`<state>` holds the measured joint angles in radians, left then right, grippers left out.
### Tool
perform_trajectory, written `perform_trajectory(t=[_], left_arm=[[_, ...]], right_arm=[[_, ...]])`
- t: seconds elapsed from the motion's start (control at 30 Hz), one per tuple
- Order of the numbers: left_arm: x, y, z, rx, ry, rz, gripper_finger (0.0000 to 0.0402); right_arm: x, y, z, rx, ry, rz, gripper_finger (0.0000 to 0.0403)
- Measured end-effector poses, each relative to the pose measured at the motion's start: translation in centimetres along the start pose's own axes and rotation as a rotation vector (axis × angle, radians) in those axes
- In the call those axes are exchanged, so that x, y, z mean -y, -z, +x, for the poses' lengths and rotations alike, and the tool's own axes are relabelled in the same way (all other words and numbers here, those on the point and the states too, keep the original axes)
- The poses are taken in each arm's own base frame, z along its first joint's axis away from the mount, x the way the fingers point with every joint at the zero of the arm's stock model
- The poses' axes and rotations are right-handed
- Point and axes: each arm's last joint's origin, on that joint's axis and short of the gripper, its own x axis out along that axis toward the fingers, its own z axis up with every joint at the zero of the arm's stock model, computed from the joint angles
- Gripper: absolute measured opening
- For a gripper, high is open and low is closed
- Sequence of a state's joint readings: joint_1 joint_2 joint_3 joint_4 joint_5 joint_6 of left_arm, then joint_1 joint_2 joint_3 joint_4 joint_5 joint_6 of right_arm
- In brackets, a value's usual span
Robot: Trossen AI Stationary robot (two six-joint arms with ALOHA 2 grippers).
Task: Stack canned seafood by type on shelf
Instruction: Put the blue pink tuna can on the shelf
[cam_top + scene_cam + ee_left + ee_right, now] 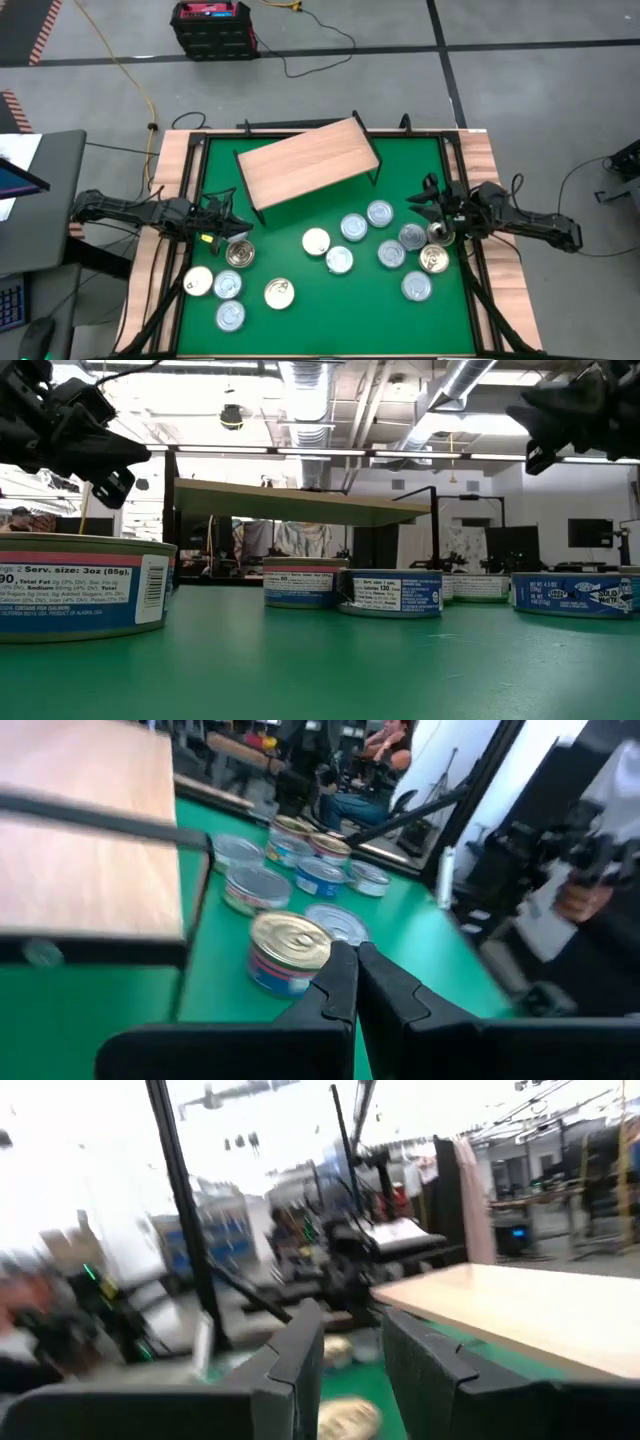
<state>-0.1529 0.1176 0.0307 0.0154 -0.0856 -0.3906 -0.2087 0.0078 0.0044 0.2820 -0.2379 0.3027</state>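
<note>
We're in a robotics lab or workshop; bare ceiling ducts [300, 385] and strip lights run overhead, the concrete floor [520, 90] carries taped lines, and a yellow cable [125, 70] snakes past a black-and-red equipment crate [212, 27] (sitting just beyond the table); a green test table [300, 330] holds centre stage, and a seated person [385, 745] waits in the cluttered background.

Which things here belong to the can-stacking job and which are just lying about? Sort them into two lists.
Job:
- canned seafood, scattered on the green table, none stacked yet
- shelf, nothing on it
- left claw, shut, by a gold-lidded can
- right claw, fingers slightly apart, holding nothing

Lying about:
- black and red crate on the floor
- yellow cable
</note>
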Motion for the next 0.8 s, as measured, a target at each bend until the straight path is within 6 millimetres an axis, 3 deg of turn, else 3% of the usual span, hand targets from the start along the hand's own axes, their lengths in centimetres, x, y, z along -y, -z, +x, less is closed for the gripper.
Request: perform_trajectory(t=[0.1,0.43,0.53,0.7,0.8], left_arm=[[0.1,0.0,0.0,-0.016,0.048,-0.064,0.0],[1.4,-0.6,-0.3,-0.033,0.39,0.023,0.0],[1.4,-0.8,-0.2,-0.007,0.362,0.007,0.0],[0.9,-1.7,-0.2,0.168,0.124,0.047,0.0],[1.2,-2.2,-0.3,0.227,0.161,0.156,0.0]], right_arm=[[-0.1,-0.3,0.0,0.033,-0.011,0.056,0.0137],[-0.2,0.0,0.0,0.001,-0.021,0.17,0.0137],[-0.3,0.4,0.1,-0.042,-0.02,0.193,0.0137],[-0.6,1.6,0.6,-0.12,0.067,0.233,0.0137],[-1.1,1.9,1.0,-0.138,0.073,0.236,0.0137]])
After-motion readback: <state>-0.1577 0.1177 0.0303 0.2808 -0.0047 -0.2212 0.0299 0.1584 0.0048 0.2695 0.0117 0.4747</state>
